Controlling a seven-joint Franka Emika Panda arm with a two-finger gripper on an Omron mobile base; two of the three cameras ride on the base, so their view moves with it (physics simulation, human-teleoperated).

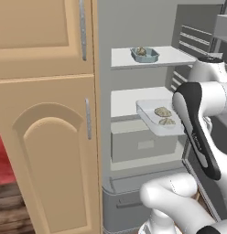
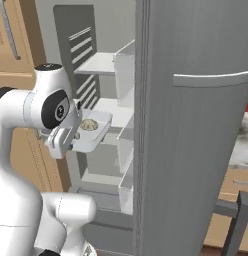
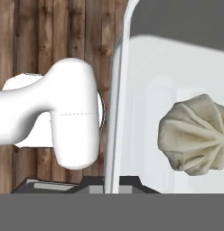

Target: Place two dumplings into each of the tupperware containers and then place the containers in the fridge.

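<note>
End effector (image 3: 111, 187) clamped on rim of translucent white container (image 1: 151, 119), holding two dumplings (image 1: 163, 111), level with fridge (image 1: 133, 27) middle shelf (image 1: 127, 101). Light blue container (image 1: 145, 55) with dumpling on upper shelf (image 1: 172, 55).

Rendered frames, even bright light, no glare. Soft shadow under the fridge (image 1: 133, 27) shelves; back wall darker grey. Base views slightly soft, edges undistorted. Hand view sharp: dumpling (image 3: 195, 134) close ahead of the fingertips shows crisp pleat shading.
</note>
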